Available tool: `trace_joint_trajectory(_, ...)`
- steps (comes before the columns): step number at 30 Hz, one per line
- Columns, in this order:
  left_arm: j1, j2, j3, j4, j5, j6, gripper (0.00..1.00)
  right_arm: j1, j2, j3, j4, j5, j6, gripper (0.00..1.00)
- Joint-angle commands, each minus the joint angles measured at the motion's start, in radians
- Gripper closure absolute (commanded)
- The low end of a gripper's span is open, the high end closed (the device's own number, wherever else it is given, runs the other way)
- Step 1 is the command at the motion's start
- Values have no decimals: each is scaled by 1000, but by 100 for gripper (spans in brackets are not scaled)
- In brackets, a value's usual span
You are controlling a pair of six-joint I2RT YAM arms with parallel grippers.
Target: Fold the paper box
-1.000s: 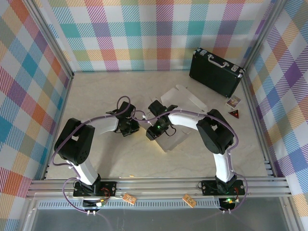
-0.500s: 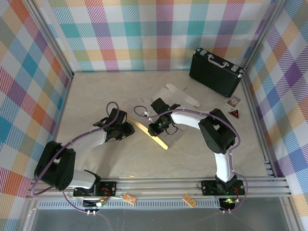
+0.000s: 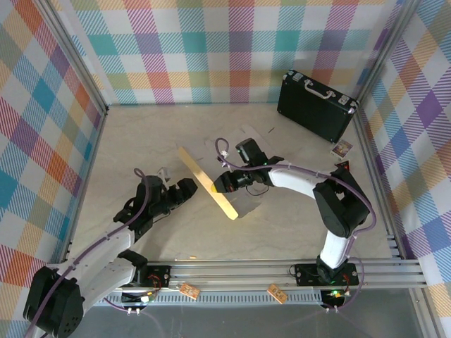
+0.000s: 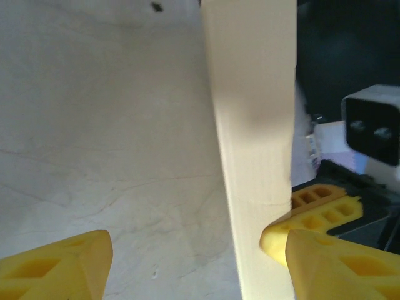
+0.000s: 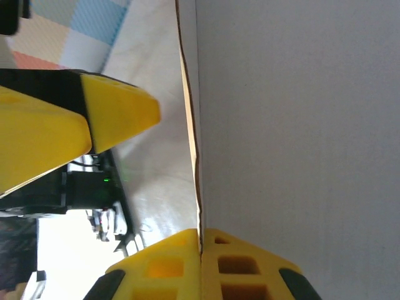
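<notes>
The paper box [image 3: 204, 182] lies mid-table, its long tan wall raised on edge and its white panels [image 3: 248, 203] behind it. My right gripper [image 3: 220, 184] is shut on the box's edge; in the right wrist view its fingers [image 5: 200, 265] pinch the thin cardboard, with the white panel [image 5: 300, 125] to the right. My left gripper [image 3: 189, 187] sits just left of the tan wall, open. In the left wrist view the wall [image 4: 250, 144] stands between the spread fingers [image 4: 62, 262], close to the right-hand one, and is not gripped.
A black briefcase [image 3: 316, 104] stands at the back right. Two small cards [image 3: 342, 148] lie near the right wall. Plaid walls and an aluminium frame enclose the table [image 3: 141, 141].
My left gripper has opened, let go of the box and risen. My right gripper has shut on the box and tipped the tan wall up.
</notes>
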Motion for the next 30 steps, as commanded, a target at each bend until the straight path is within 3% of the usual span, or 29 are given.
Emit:
trace_joint_trajectory(1, 8, -45, -45, 166, 22, -38, 28, 1, -25, -34, 132, -140, 89, 100)
trace_joint_trajectory(6, 7, -30, -52, 237, 23, -60, 29, 0, -8, -41, 172, -184, 108, 100)
trace_joint_trajectory(10, 6, 47, -33, 281, 56, -75, 36, 1, 19, -44, 223, -249, 147, 100)
trace_joint_trajectory(18, -3, 115, -26, 340, 67, -104, 60, 0, 36, -33, 192, -267, 130, 100)
trace_joint_trajectory(26, -4, 77, 4, 231, 51, -85, 92, 1, 45, -20, 160, -258, 110, 100)
trace_joint_trajectory(30, -4, 63, 20, 197, 60, -80, 100, 0, 45, -16, 143, -251, 100, 99)
